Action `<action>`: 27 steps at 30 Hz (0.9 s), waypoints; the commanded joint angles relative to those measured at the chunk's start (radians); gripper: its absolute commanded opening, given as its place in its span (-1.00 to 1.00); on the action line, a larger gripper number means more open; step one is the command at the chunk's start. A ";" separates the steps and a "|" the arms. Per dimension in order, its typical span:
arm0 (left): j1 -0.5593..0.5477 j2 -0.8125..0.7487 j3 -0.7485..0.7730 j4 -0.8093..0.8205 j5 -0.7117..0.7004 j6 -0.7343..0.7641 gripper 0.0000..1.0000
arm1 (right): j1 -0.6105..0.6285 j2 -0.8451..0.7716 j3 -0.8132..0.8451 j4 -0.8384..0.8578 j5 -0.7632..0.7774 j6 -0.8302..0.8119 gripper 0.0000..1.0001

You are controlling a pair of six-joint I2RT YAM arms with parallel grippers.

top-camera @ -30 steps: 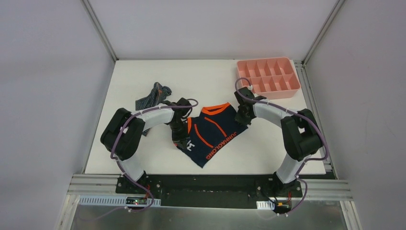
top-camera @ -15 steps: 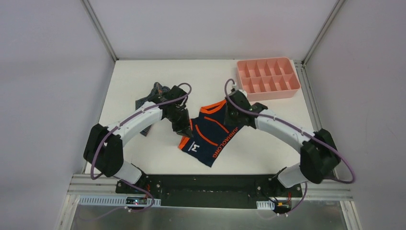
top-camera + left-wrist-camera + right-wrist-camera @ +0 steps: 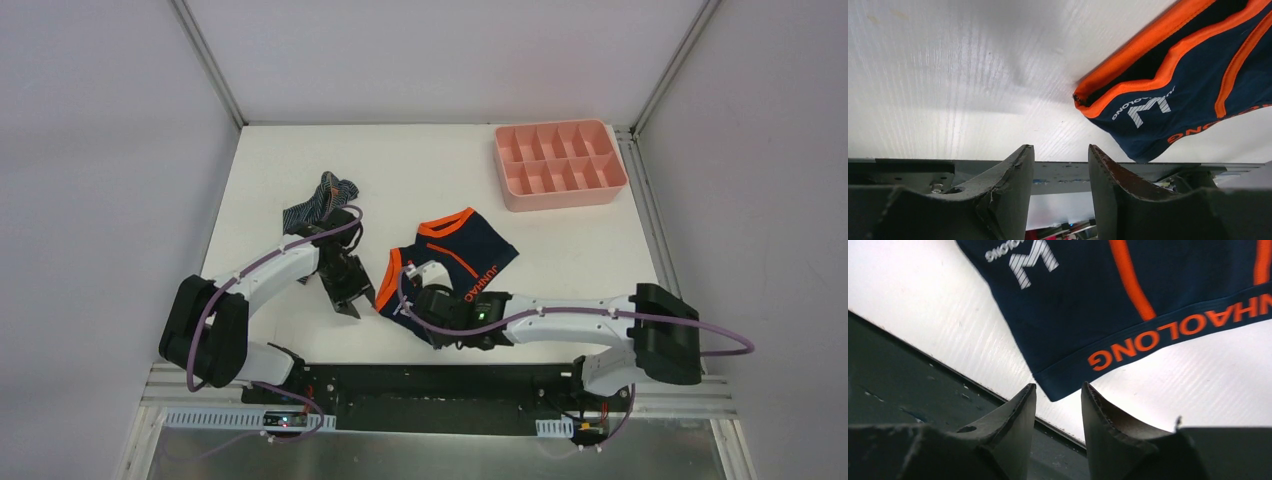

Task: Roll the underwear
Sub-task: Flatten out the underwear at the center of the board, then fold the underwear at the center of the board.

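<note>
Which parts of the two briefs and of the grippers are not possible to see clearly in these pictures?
Top view: the right arm covers the near corner of the navy briefs.
Top view: the left arm hides part of the striped briefs.
Right wrist view: the top edge cuts off the navy briefs; whether the right gripper touches their corner is unclear.
Both wrist views: the striped briefs are out of frame.

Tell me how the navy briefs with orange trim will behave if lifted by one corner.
Probably floppy: the navy briefs lie limp and flat on the table, so the rest would likely drape. Likely light, being thin cloth. The layers gape at the orange trim, so a pinch may catch only one.
</note>
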 commanded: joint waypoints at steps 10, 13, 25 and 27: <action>0.007 0.097 -0.030 0.122 -0.033 -0.006 -0.30 | 0.112 0.146 0.067 0.018 0.080 0.041 -0.08; 0.007 0.092 -0.039 0.125 -0.043 -0.004 -0.31 | 0.116 0.151 0.069 0.011 0.084 0.043 -0.09; 0.004 0.072 -0.043 0.149 -0.040 0.004 -0.34 | 0.119 0.122 0.045 -0.005 0.100 0.079 -0.10; 0.004 0.043 -0.046 0.156 -0.037 0.005 -0.30 | 0.119 0.116 0.040 -0.004 0.104 0.085 -0.11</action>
